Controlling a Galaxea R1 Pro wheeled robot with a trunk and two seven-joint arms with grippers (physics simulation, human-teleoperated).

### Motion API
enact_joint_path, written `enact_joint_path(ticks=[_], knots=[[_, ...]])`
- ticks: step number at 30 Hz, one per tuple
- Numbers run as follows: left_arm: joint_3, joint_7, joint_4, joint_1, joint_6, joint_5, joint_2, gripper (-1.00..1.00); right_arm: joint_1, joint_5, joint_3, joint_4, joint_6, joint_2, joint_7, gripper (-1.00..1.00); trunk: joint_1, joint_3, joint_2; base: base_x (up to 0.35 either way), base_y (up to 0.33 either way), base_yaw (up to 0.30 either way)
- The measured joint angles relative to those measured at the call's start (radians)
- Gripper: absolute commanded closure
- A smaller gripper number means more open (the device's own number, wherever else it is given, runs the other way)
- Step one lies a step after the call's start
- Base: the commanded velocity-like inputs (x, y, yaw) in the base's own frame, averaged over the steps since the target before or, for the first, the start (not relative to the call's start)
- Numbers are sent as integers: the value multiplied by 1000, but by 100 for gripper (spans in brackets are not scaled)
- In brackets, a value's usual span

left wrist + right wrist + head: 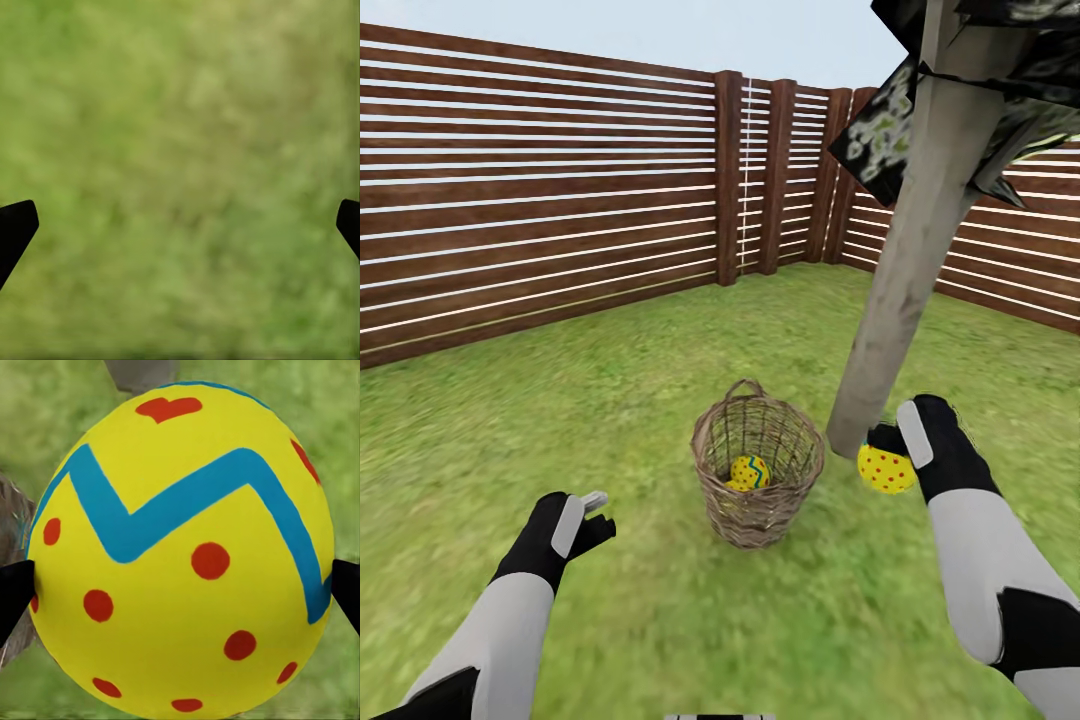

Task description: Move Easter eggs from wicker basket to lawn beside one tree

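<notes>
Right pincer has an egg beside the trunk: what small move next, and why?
Probably lower the right pincer a little and open it. Its egg already hangs beside the base of the tree, above the lawn, outside the basket, where another egg waits.

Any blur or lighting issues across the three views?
Head view: flat, even light, no strong cast shadows; wicker basket and fence sharp, nearest lawn slightly smeared. Left wrist view: the lawn is a soft green blur. Right wrist view: the egg in the right gripper is crisp, the ground behind it blurred.
</notes>
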Motion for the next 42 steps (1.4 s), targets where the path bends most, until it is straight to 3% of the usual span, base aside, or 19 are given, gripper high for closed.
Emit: enact_joint_path(ticks=[3,6,8,9,11,13,15,19,21,22,24,29,31,35,36,38,42], knots=[[1,-5,0,0,3,3,2,-100,2,1,-1,68,-55,-2,9,100,0,0,0,0,-4,0],[18,-33,-4,0,20,8,16,-100,43,5,-2,113,-138,-19,40,100,0,0,0,0,0,0],[68,-80,-8,0,50,21,59,-100,76,7,-2,120,-163,-27,61,100,0,0,0,0,0,0],[103,-125,-11,0,65,30,86,-100,89,8,-2,121,-169,-36,69,100,0,0,0,0,0,0],[136,-213,-11,0,76,37,128,-100,108,6,-2,123,-175,-59,83,100,0,0,0,0,0,0],[150,-284,-11,0,82,41,155,-100,129,4,-2,123,-182,-73,113,100,0,0,0,0,0,0],[169,-322,-12,0,85,45,165,-100,138,5,-2,122,-197,-82,152,100,0,0,0,0,0,0],[221,-444,-11,1,85,61,169,-100,163,6,-1,137,-251,-125,244,100,0,0,0,0,0,0],[245,-550,-11,1,80,61,171,-100,174,5,1,159,-281,-123,277,100,0,0,0,0,0,0],[274,-584,-10,2,79,58,172,-100,176,6,3,186,-293,-115,283,100,0,0,0,0,0,0],[308,-614,-7,3,77,56,173,-100,178,8,5,223,-347,-105,287,100,0,0,0,0,0,0],[336,-631,-2,28,75,54,174,-100,178,30,12,315,-488,-78,290,100,0,0,0,0,0,0],[339,-635,-1,44,75,53,171,-100,179,40,23,377,-617,-75,295,100,0,0,0,0,0,0],[339,-638,35,53,74,23,153,-100,179,60,111,460,-804,-57,309,100,0,0,0,0,0,0],[338,-639,41,53,73,10,152,-100,179,61,132,490,-886,-52,312,100,0,0,0,0,0,0],[338,-640,48,54,73,-2,150,-100,180,66,150,537,-1002,-48,313,100,0,0,0,0,0,0],[338,-641,80,54,36,-8,150,-100,180,79,159,570,-1064,-46,314,100,-1,8,0,0,0,0]])
